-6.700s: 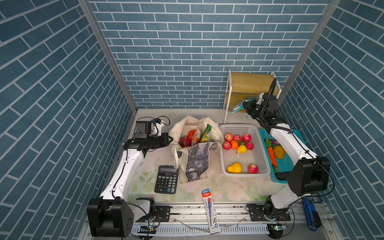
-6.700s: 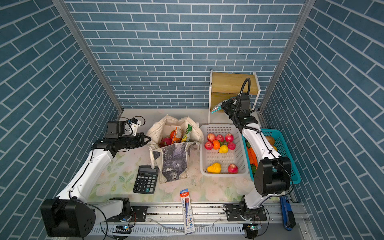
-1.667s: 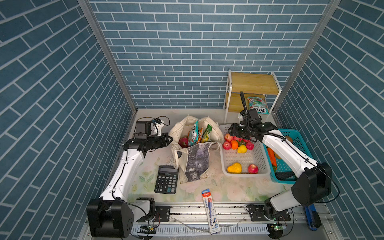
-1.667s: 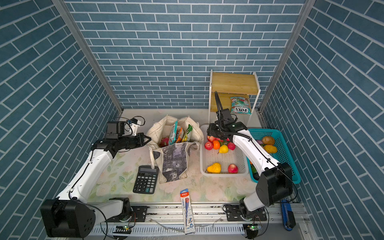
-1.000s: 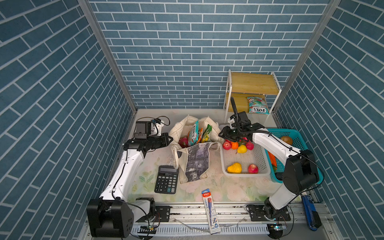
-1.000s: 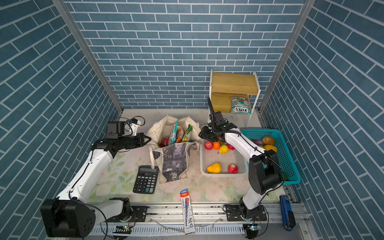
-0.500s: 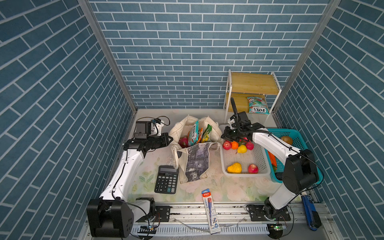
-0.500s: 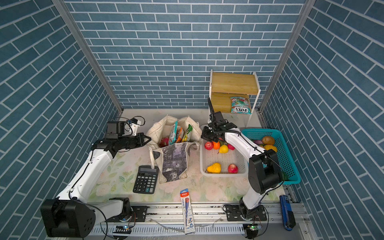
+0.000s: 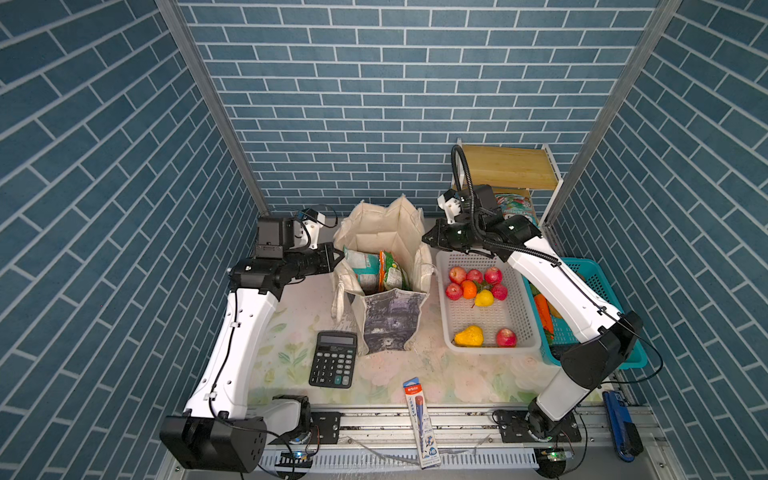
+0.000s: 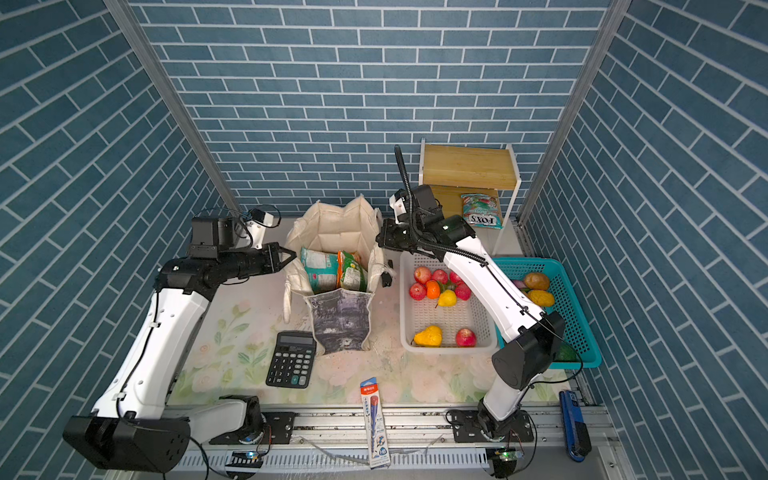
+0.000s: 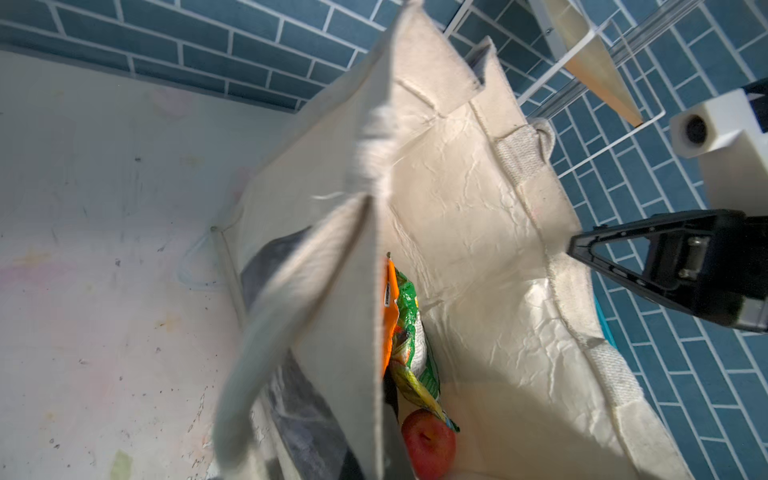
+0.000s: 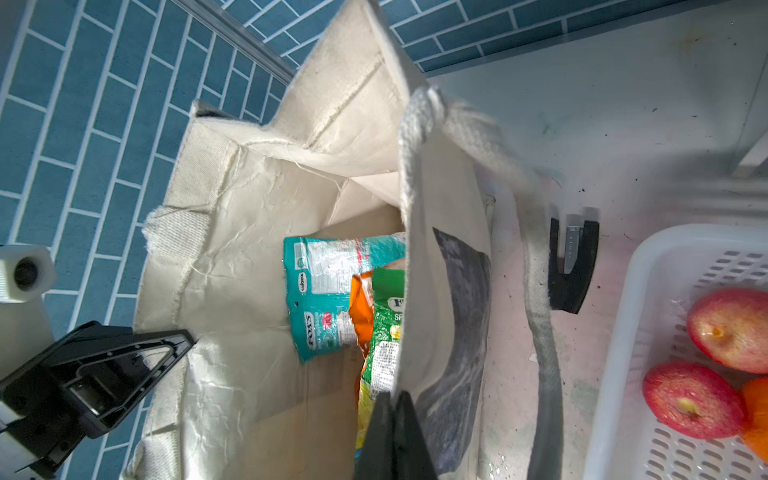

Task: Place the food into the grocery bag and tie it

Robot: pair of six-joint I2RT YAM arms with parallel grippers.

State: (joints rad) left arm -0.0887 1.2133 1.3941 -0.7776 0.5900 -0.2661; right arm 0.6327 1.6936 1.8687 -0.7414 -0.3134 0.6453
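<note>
Gripping opposite rims of grocery bag (image 9: 388, 232), left hand (image 10: 290, 254), right hand (image 12: 393, 399), both clamped on it

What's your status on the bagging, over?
Fingers shut: left gripper, right gripper, on cream canvas grocery bag rim, opposite sides. Inside, glossy candy packets. One teal packet sits on wooden shelf. Mouth unobstructed.

The floral-printed tabletop (image 9: 291, 332) carries an upright grocery bag (image 9: 390, 320), a black calculator (image 9: 333, 365) just in front of it, a white perforated basket (image 9: 478, 320) touching a teal basket (image 9: 598, 282), and a pencil pack (image 9: 419, 415) overhanging the front edge.
</note>
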